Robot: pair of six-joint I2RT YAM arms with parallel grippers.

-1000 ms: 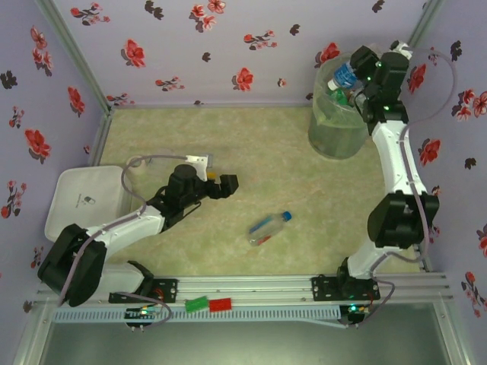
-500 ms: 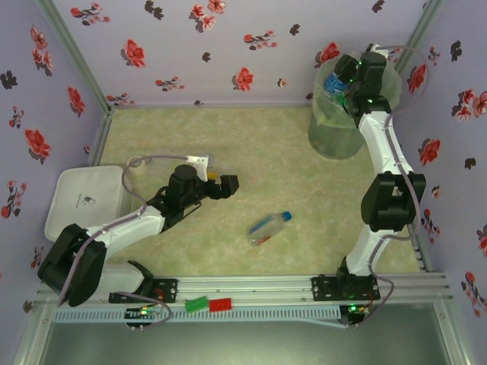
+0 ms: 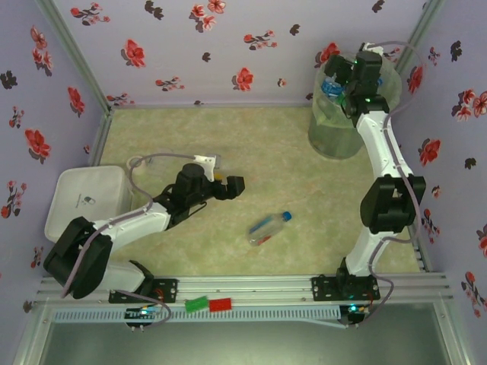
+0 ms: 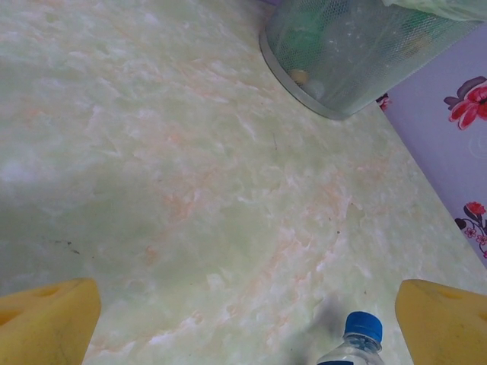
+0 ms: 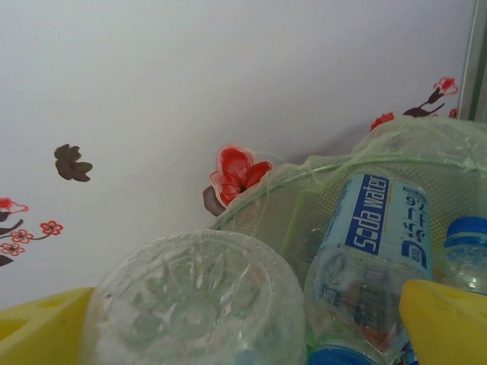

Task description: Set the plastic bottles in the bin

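One white tray [image 3: 76,199] lies at the far left of the table [image 3: 190,129]. Left gripper [image 4: 245,319]: fingers wide apart, holding nothing, hovering over bare table. The blue cap of a loose bottle [image 3: 268,227] shows near the finger at the right of the wrist view, not touching it. This is one of two bottles on the table. It lies on its side near the middle, long axis running near-left to far-right, cap at the far-right end. One bin [image 3: 338,133] stands in the far right corner. Right gripper [image 5: 247,304], over the bin's mouth: fingers spread wide. A clear bottle [image 5: 194,304] sits between them, base toward the wrist camera. It lies against one finger, with a gap to the other. At least two more bottles show inside the bin, one labelled "Soda water" [image 5: 373,228]. The full count cannot be told.
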